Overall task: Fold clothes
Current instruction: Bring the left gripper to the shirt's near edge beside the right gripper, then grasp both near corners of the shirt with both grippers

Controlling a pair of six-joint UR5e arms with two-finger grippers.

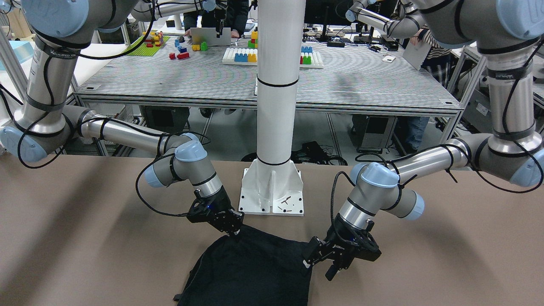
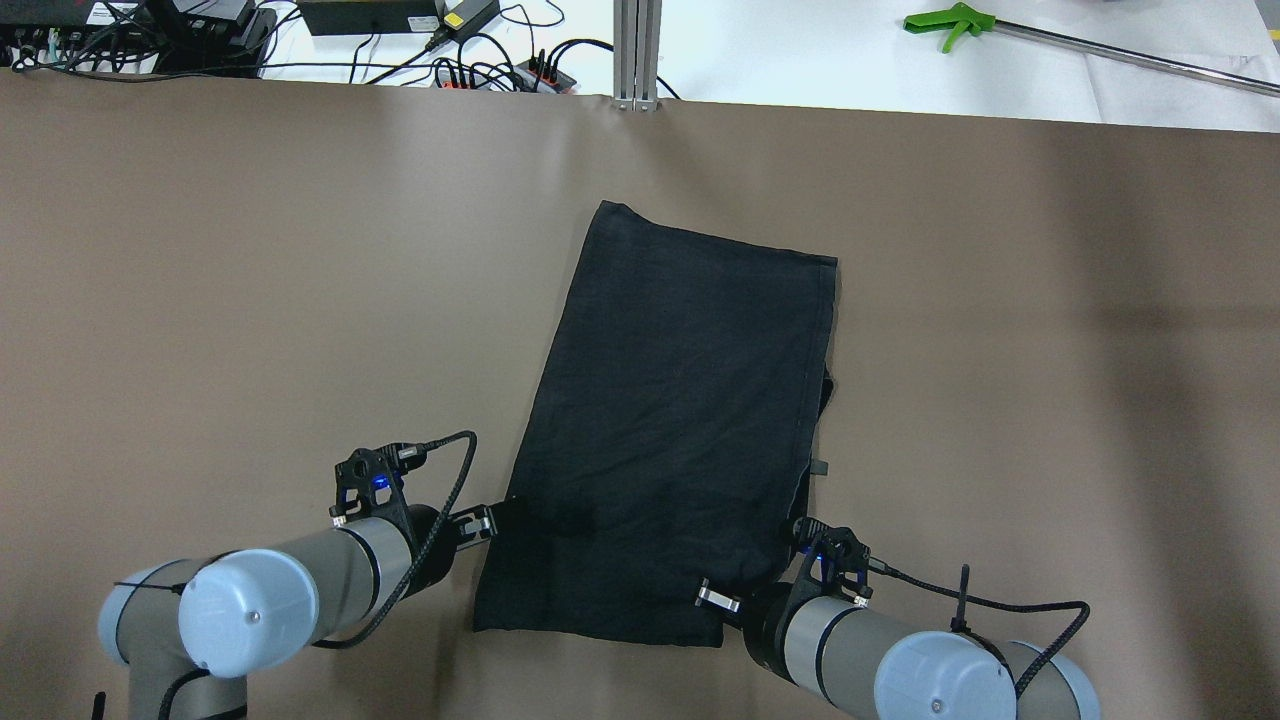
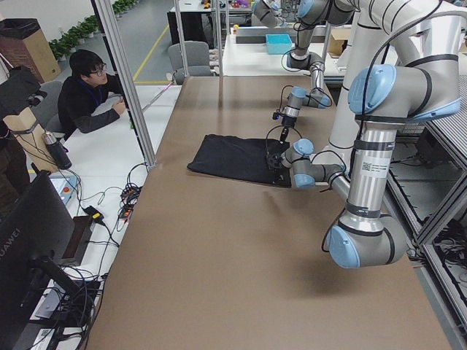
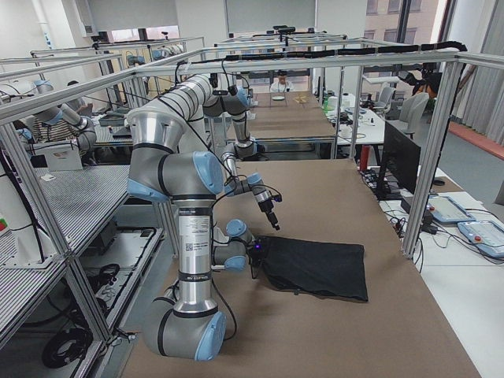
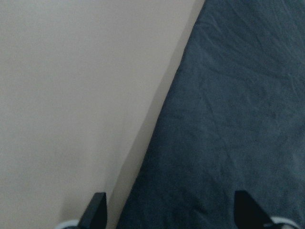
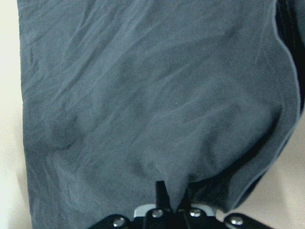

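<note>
The clothes point(image 2: 680, 400) are one charcoal-black garment lying flat as a long folded rectangle in the middle of the brown table point(image 2: 200, 300), running away from me. My right gripper point(image 1: 235, 231) is shut on the near right corner; in the right wrist view the fabric point(image 6: 143, 95) bunches up into the closed fingertips point(image 6: 159, 191). My left gripper point(image 1: 319, 263) stands open at the garment's near left edge. In the left wrist view its fingers point(image 5: 97, 212) are spread wide, with the cloth's edge point(image 5: 228, 119) running between them.
The white pillar's base plate point(image 1: 272, 191) stands on the table on my side of the garment's near end. A green-handled tool point(image 2: 950, 20) and cables point(image 2: 480, 70) lie past the table's far edge. A person point(image 3: 87, 95) sits beside the table's far side.
</note>
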